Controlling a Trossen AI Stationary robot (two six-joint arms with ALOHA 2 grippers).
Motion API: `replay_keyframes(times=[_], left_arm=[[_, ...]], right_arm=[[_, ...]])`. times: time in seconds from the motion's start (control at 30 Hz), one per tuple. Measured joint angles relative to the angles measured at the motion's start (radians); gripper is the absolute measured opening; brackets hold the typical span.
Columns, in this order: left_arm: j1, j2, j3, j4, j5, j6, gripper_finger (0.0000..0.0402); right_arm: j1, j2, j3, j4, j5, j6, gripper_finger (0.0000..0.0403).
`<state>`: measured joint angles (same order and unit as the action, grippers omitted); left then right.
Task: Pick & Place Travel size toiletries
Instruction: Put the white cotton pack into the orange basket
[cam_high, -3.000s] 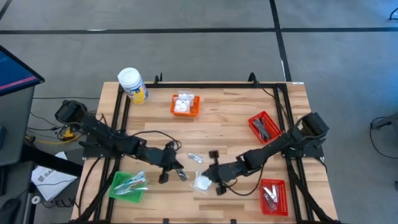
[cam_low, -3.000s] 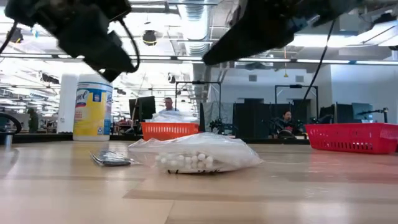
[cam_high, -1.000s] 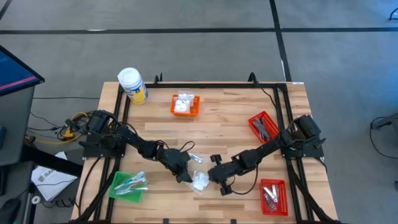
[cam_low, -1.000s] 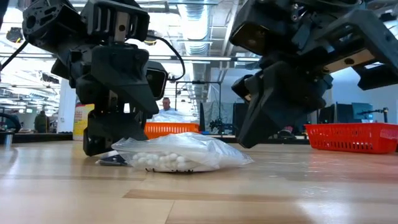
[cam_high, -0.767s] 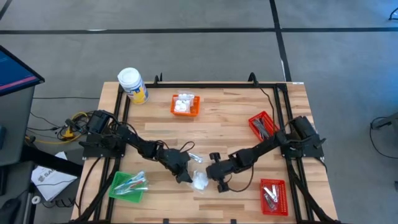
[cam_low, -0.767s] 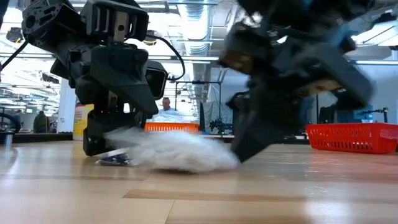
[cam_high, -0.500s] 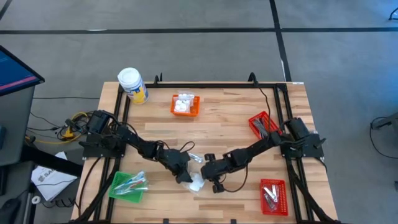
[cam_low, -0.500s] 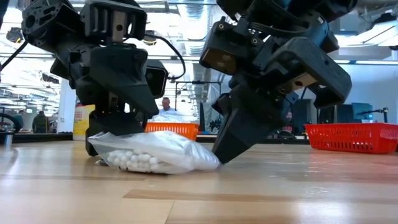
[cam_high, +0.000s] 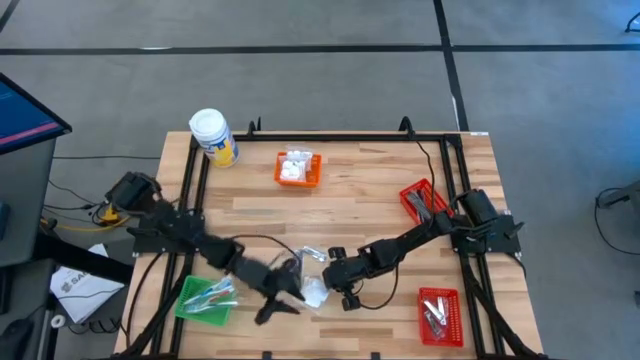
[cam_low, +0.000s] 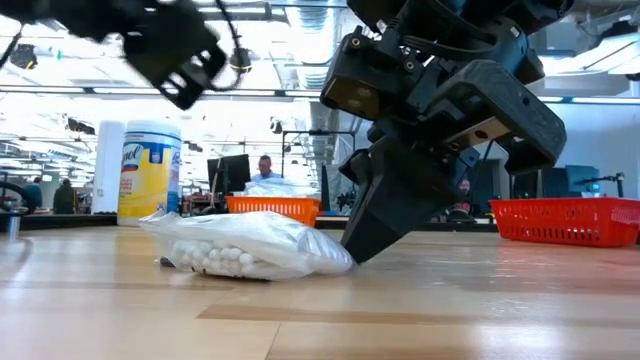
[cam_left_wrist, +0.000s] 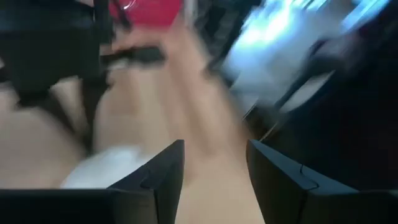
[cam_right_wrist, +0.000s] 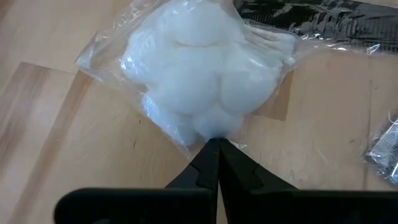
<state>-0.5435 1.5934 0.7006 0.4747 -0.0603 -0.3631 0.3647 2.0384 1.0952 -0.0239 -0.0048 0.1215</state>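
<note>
Right gripper (cam_right_wrist: 214, 144) closed, touching white packet (cam_right_wrist: 205, 87)

The wooden worktop (cam_high: 350, 190) carries a clear packet of white balls (cam_high: 314, 292) near its front edge. Just behind the packet lie slim sachets (cam_high: 313, 254). Left of the packet sits a green basket (cam_high: 207, 299); behind it, an orange basket (cam_high: 298, 168); to its right, two red baskets (cam_high: 424, 201).
</note>
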Motion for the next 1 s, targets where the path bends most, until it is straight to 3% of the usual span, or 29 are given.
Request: replay_keyframes(times=[0.1,0.2,0.3,0.53,1.0], left_arm=[[-0.074,-0.004,0.080,-0.286,-0.229,0.120,0.0159],[-0.127,-0.003,0.173,-0.557,-0.436,0.130,0.0153],[-0.162,0.017,0.222,-0.666,-0.515,0.143,0.0150],[-0.154,0.133,0.260,-0.683,-0.384,0.150,0.0149],[-0.103,0.124,0.270,-0.729,-0.271,0.220,0.0149]], right_arm=[[-0.007,0.000,-0.003,0.016,-0.006,0.003,0.0000],[-0.016,0.003,-0.004,0.061,-0.030,0.023,0.0000],[-0.031,0.004,-0.005,0.091,-0.066,0.055,0.0000],[-0.076,0.007,-0.041,0.196,-0.123,0.154,0.0000],[-0.114,0.010,-0.044,0.255,-0.106,0.300,0.0000]])
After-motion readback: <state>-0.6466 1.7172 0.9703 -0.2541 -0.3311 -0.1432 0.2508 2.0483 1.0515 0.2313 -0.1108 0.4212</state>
